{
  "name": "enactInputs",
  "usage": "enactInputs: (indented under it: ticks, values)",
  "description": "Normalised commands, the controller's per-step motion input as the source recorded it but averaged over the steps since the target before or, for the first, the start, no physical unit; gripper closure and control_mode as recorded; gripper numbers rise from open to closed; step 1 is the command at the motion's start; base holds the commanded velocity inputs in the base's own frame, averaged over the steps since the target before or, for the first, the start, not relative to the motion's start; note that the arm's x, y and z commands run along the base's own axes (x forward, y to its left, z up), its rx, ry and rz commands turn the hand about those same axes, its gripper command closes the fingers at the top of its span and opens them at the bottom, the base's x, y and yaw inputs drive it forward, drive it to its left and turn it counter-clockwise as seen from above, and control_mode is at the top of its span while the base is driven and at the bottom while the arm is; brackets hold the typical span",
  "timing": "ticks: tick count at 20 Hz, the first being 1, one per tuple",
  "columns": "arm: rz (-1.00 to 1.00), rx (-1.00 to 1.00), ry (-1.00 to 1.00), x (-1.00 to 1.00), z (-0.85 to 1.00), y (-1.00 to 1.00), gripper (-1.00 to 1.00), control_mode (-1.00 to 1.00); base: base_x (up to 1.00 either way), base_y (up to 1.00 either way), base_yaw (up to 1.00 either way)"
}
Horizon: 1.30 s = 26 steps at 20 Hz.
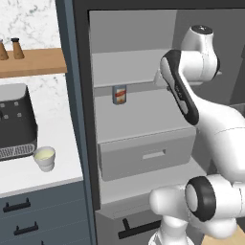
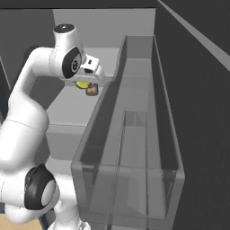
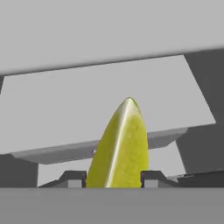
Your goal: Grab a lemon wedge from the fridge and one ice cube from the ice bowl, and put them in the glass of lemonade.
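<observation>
I've got the arm (image 1: 191, 95) reaching into the open fridge (image 1: 81, 119), up at the level of the pale shelves. On the hand view the lemon wedge (image 3: 120, 146) stands right between the two dark fingertips (image 3: 73, 178), its pointed end up, a pale ridge running along it. The gripper (image 3: 112, 179) is pinching the lemon wedge: one tip sits against each side of it, with the grey shelf (image 3: 100, 105) spread out behind.

From the right base view I can just catch the wedge as a small yellow spot (image 2: 82, 84) tucked under the white hand, touching or just beside an orange-labelled can (image 2: 91, 90). I can't tell from here whether the wedge is clear of the shelf or resting on it. The open door's translucent bins (image 2: 134, 148) take up the near right of that view.

Over in the left base view the can (image 1: 119, 94) stands upright at the far edge of the middle shelf, above the grey drawer (image 1: 146, 155). To the left of the fridge, on the white counter (image 1: 62, 162), the glass of lemonade (image 1: 45, 158) stands upright, just beside a dark coffee machine (image 1: 16, 119). Two brown shakers (image 1: 11, 49) sit on a wooden shelf (image 1: 36, 62) above.
</observation>
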Motion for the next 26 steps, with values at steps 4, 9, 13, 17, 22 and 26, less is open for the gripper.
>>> enactInputs:
  ticks: [4, 9, 13, 17, 22, 26]
  values:
    - [0.07, 0.0, 0.1, -1.0, -0.69, 0.21, 1.0, -1.0, 0.0, 0.0, 0.0]
    - [0.07, 0.0, 0.05, -1.0, -0.77, 0.21, 1.0, -1.0, 0.0, 0.0, 0.0]
    - [0.04, 0.0, 0.04, -1.0, -0.36, 0.2, 1.0, -1.0, 0.0, 0.0, 0.0]
    - [0.01, 0.0, 0.0, -0.38, -0.02, 0.01, 1.0, -1.0, 0.0, 0.0, 0.0]
    - [0.0, 0.0, 0.0, -0.01, 0.0, 0.0, 1.0, -1.0, 0.0, 0.0, 0.0]
    - [0.0, 0.0, 0.0, 0.0, 0.0, 0.0, 1.0, 1.0, -0.68, 0.57, 0.0]
